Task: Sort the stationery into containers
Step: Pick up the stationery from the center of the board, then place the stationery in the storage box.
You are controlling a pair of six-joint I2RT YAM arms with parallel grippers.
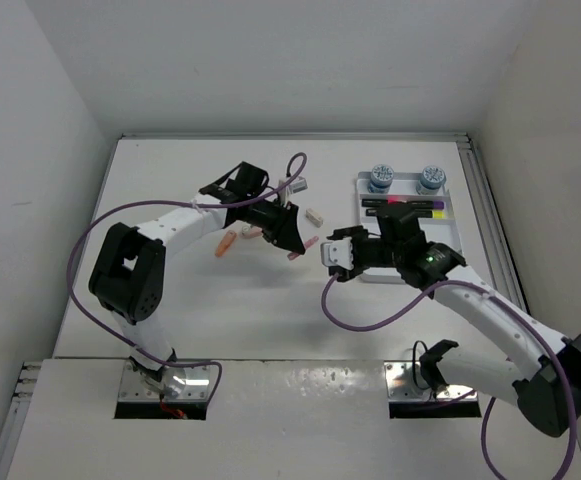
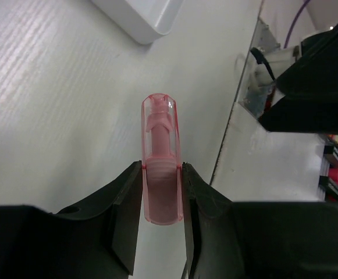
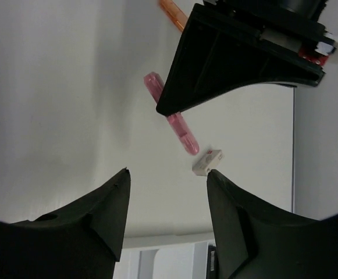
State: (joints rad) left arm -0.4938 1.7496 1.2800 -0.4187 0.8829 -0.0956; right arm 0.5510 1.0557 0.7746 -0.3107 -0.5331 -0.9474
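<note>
My left gripper (image 1: 290,240) is shut on a translucent pink stub (image 2: 160,151), gripping its lower half, with the capped end sticking out past the fingertips well above the table. The stub also shows in the right wrist view (image 3: 179,125), slanting under the left gripper's black finger (image 3: 244,58). A tiny beige block (image 3: 207,162) lies just beyond it, also seen from above (image 1: 316,216). My right gripper (image 3: 167,174) is open and empty, facing the stub from the tray's left side. The white tray (image 1: 440,240) holds two blue-white pots (image 1: 380,178) and black markers (image 1: 405,206).
Orange and pink stubs (image 1: 227,243) lie on the table left of my left gripper. An orange stub (image 3: 171,11) shows at the top of the right wrist view. The tray's corner (image 2: 139,23) is just ahead of the left gripper. Purple cables hang beside both arms.
</note>
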